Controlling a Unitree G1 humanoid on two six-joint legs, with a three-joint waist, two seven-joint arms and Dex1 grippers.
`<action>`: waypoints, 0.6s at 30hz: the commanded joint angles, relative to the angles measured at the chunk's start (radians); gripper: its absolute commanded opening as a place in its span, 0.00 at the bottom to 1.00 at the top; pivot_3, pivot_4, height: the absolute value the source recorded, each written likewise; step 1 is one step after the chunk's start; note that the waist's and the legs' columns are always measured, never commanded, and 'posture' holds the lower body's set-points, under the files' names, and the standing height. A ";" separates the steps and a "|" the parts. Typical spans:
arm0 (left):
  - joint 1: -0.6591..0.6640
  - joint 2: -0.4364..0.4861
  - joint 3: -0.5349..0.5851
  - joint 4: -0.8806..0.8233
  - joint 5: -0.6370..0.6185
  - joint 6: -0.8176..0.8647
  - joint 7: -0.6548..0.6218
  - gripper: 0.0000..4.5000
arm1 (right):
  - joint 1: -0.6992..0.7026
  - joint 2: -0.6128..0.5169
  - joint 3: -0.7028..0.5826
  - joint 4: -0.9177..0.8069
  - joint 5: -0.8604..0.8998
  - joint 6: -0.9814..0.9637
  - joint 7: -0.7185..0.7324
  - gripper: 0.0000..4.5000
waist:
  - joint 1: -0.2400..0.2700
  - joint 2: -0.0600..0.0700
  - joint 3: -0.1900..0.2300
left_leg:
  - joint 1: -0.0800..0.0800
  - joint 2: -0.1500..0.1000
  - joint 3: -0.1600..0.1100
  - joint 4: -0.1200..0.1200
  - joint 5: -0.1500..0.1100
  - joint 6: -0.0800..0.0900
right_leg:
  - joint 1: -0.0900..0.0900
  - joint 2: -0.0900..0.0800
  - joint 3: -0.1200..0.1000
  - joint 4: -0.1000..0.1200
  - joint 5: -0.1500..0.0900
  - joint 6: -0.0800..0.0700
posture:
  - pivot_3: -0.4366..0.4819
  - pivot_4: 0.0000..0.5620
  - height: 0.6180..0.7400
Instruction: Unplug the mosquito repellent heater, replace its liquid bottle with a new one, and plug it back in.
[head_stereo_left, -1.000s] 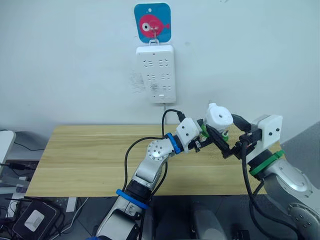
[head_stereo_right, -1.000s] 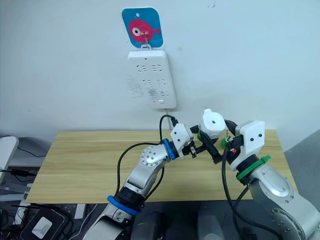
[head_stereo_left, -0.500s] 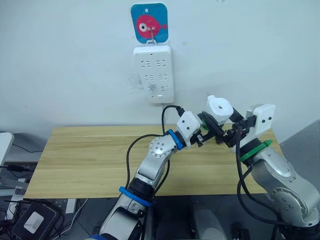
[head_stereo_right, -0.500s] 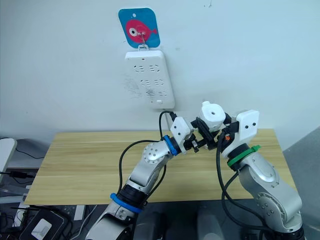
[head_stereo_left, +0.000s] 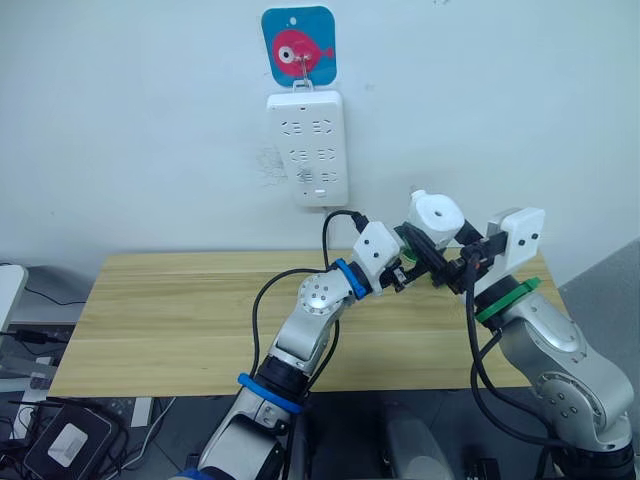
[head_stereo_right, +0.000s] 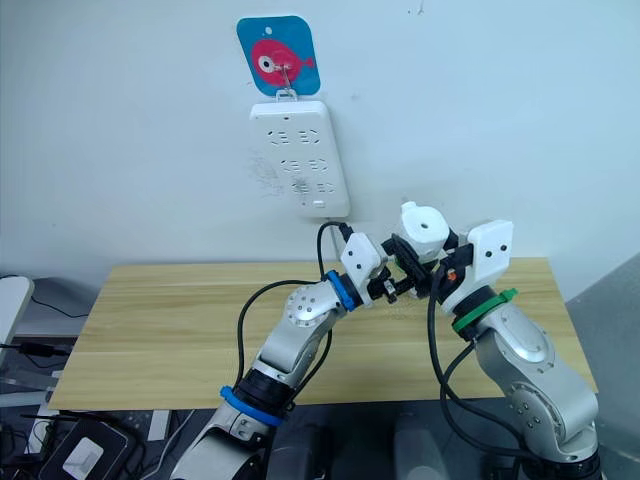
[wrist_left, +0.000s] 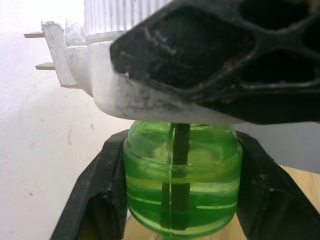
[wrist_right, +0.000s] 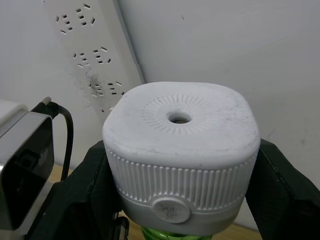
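Note:
The white mosquito repellent heater (head_stereo_left: 437, 215) hangs in the air over the table's far right part, vent hole up and plug prongs toward the wall. My right gripper (wrist_right: 187, 190) is shut on its ribbed sides. A green liquid bottle (wrist_left: 182, 185) with a dark wick sits under the heater, its neck at the heater's base. My left gripper (wrist_left: 182, 200) is shut on that bottle from the left. One right finger (wrist_left: 225, 55) crosses just above the bottle. The new one is out of view.
A white power strip (head_stereo_left: 307, 148) hangs on the wall under a blue fish hook (head_stereo_left: 299, 45), up and left of the heater. The wooden table (head_stereo_left: 180, 310) lies below both arms. Cables and boxes (head_stereo_left: 60, 435) lie on the floor at the left.
My right wrist has swung up and in toward the heater, which has risen slightly. The left gripper has stayed on the bottle. The camera shifted a little.

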 joint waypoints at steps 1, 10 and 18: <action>-0.005 0.031 0.000 -0.060 -0.024 -0.002 -0.050 0.87 | -0.017 -0.004 -0.026 -0.020 -0.011 -0.010 0.016 0.68 | 0.000 0.000 0.000 | 0.000 0.000 0.000 0.000 0.000 0.000 | 0.000 0.000 0.000 0.000 0.000 0.000 | 0.31 0.35 1.00; 0.106 0.197 0.105 -0.322 -0.165 0.217 -0.098 1.00 | -0.026 -0.037 -0.057 0.011 -0.021 0.010 0.052 0.68 | 0.007 0.001 -0.001 | 0.001 0.000 0.000 -0.001 0.000 0.000 | 0.000 0.000 0.001 0.000 0.000 0.000 | 0.37 0.33 1.00; 0.155 0.306 0.310 -0.483 -0.225 0.326 0.030 1.00 | -0.073 -0.073 -0.096 0.035 0.002 0.035 0.104 0.68 | 0.022 0.001 -0.001 | 0.001 0.000 -0.001 -0.001 0.001 -0.001 | 0.000 0.000 0.000 0.001 0.000 0.000 | 0.44 0.33 1.00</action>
